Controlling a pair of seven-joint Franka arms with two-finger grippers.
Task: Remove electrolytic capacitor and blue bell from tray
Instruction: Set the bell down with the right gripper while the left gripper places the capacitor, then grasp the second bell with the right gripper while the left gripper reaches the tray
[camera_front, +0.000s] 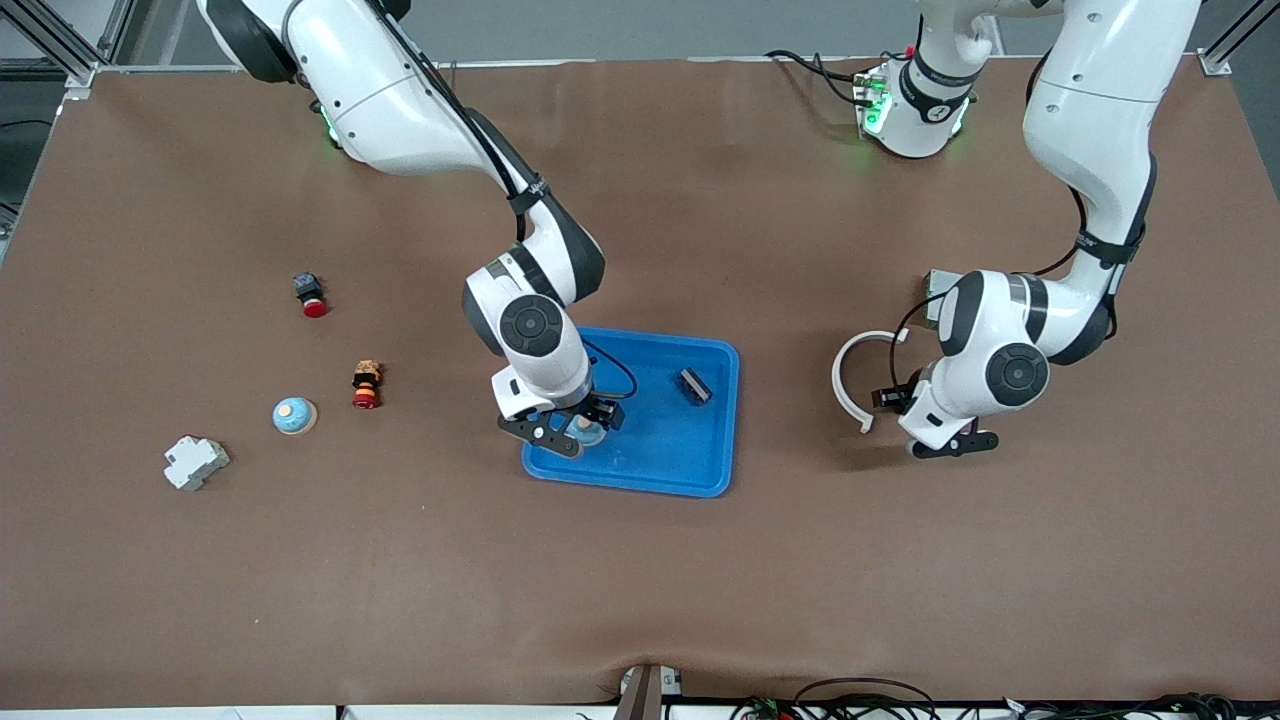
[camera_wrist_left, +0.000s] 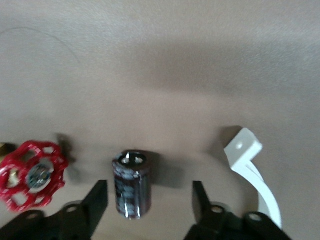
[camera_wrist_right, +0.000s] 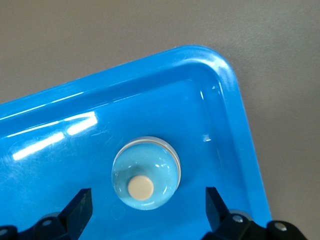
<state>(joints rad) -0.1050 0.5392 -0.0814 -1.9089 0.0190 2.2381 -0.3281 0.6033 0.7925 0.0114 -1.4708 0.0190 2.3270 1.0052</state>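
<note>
A light blue bell (camera_wrist_right: 145, 174) with a beige button sits in the blue tray (camera_front: 712, 470), in the corner nearest the front camera toward the right arm's end. My right gripper (camera_wrist_right: 147, 197) is open just above the bell, a finger on each side and clear of it; it also shows in the front view (camera_front: 575, 428). A dark cylindrical capacitor (camera_wrist_left: 131, 184) lies on the table between the open fingers of my left gripper (camera_wrist_left: 150, 192), untouched. In the front view the left gripper (camera_front: 950, 442) is low over the table beside the tray, and the arm hides the capacitor.
A small black part (camera_front: 694, 385) lies in the tray. A white curved piece (camera_front: 850, 385) and a red handwheel (camera_wrist_left: 32, 175) flank the capacitor. Toward the right arm's end lie a second bell (camera_front: 294, 415), two red-tipped buttons (camera_front: 311, 295) (camera_front: 366, 385) and a grey-white block (camera_front: 196, 462).
</note>
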